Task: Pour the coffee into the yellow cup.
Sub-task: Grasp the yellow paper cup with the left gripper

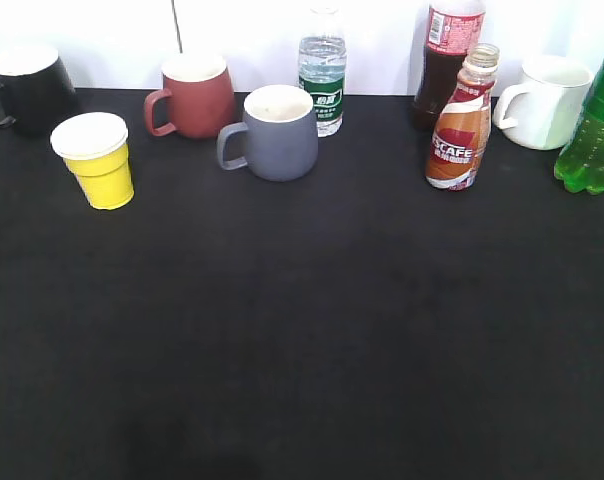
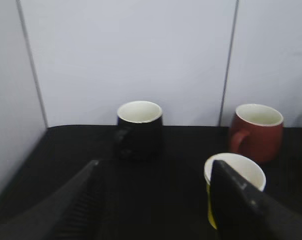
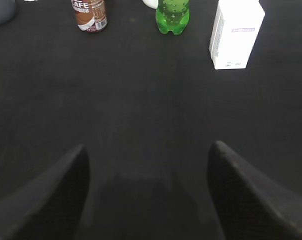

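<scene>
The coffee bottle stands upright and uncapped at the back right of the black table; its lower part shows at the top of the right wrist view. The yellow cup stands upright at the left; in the left wrist view it is partly hidden behind the right finger. My left gripper is open and empty, high over the table, with the cup just outside its right finger. My right gripper is open and empty, well short of the coffee. Neither gripper shows in the exterior view.
Along the back stand a black mug, a red mug, a grey mug, a water bottle, a cola bottle, a white mug and a green bottle. A white carton stands right.
</scene>
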